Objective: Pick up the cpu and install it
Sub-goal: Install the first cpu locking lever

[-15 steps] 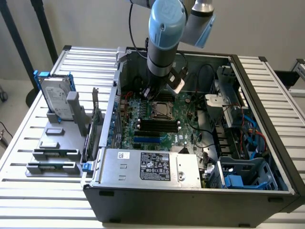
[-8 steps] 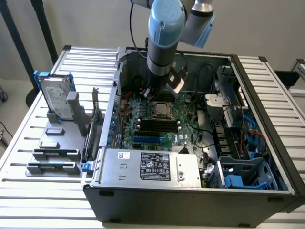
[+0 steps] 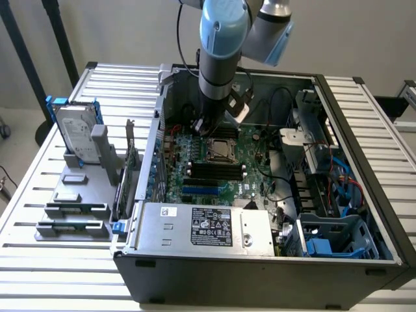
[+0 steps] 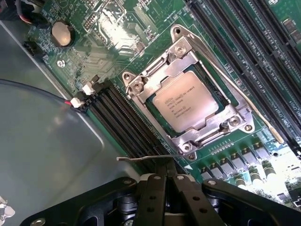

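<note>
Task looks nearly done: the small flat square cpu with shiny silver metal top (image 4: 186, 102) already sits in its socket on the green motherboard (image 4: 141, 37), framed by the silver metal retention bracket (image 4: 186, 61) w/ screws at the corners. The plate seems to lie down over the chip's edges. A thin wire latch lever (image 4: 146, 158) sticks out just beside the socket, close to the hand's tips; can't tell if it's hooked or free, so locking may be what's left.

Black two-finger hand (image 4: 164, 174) is shut, fingers pressed together, holding nothing. It hovers near the socket's edge, cpu just beyond the fingertips, apart from them, no contact w/ chip.

Exterior view: arm reaches down into the open dark-grey computer case (image 3: 364, 130), hand (image 3: 207, 125) low over the board, cpu (image 3: 221, 151) just beside it. Case stands on the white slatted bench (image 3: 39, 260); grey parts holder w/ silver hard drive in blue bracket (image 3: 77, 133) well apart, on the exterior view's left.
</note>
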Robot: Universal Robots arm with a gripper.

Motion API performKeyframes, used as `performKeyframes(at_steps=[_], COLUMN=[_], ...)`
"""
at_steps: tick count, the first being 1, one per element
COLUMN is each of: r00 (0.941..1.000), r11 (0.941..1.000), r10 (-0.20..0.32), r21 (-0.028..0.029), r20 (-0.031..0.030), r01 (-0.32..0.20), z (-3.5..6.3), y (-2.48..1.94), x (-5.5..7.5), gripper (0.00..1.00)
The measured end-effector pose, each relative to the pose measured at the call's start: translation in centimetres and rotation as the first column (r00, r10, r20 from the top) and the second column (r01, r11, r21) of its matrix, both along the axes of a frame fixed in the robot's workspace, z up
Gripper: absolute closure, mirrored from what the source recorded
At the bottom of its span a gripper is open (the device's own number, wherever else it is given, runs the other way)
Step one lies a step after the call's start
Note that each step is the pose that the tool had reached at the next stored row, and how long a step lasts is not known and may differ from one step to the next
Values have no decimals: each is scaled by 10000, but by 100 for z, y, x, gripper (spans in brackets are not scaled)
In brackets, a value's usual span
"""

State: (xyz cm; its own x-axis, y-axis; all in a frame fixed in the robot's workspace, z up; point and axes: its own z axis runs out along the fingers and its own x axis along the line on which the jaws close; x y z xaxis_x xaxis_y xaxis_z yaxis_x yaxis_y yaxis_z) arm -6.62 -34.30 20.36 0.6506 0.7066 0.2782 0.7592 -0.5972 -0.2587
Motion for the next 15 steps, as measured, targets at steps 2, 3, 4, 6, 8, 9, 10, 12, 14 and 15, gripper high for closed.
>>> performKeyframes(at_steps=[2, 3, 4, 6, 8, 9, 10, 12, 14, 15], r00=[10000, 10000, 9999, 9999, 9998, 9998, 9998, 9997, 9996, 9995], r11=[10000, 10000, 10000, 10000, 9999, 9999, 9999, 9998, 9997, 9997], r10=[18, 30, 44, 77, 109, 125, 144, 186, 237, 263], r21=[-16, -17, -16, -16, -17, -18, -19, -20, -20, -19], r20=[41, 69, 103, 151, 167, 170, 171, 171, 171, 170], r01=[-18, -30, -43, -77, -109, -125, -144, -186, -237, -263], z=[-1, -2, -3, -4, -5, -7, -10, -15, -20, -22], y=[-1, 0, 0, 0, 0, 0, 0, 0, 0, 0], x=[0, -1, 0, 1, 0, 0, 1, 5, 17, 24], gripper=[89, 89, 89, 89, 89, 89, 89, 89, 89, 89])
